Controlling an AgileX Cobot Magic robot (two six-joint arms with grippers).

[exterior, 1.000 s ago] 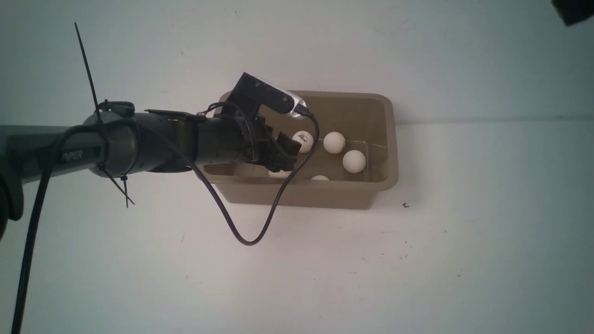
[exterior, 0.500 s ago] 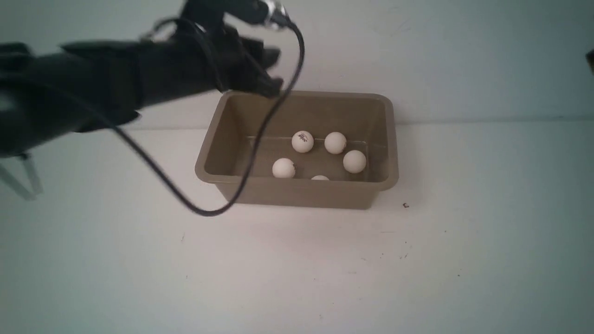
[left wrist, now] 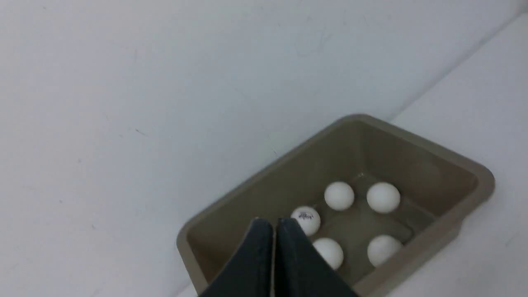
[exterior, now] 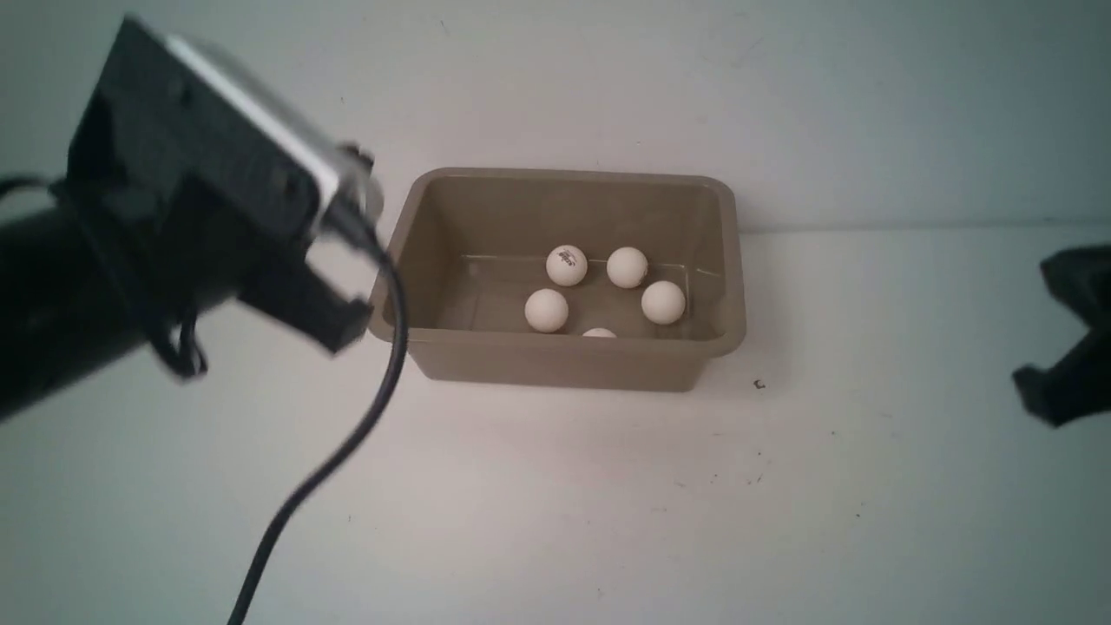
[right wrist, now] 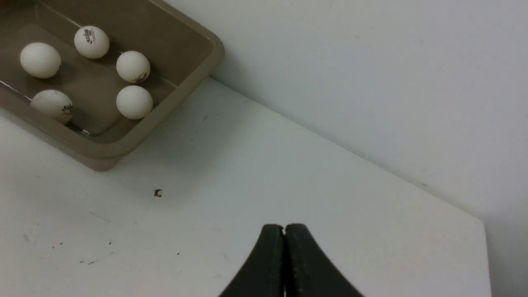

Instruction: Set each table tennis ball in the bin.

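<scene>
Resting in bin (exterior: 725, 260) — five balls (exterior: 546, 310) — both claws closed.

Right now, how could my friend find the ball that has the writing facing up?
Look for the taupe-brown bin standing against the back wall on the white table. Five table tennis balls lie inside it, and two sit side by side nearest the wall. The one you want is the left ball of that pair: it shows a dark printed logo on top, while its neighbours look plain white from the front.
</scene>
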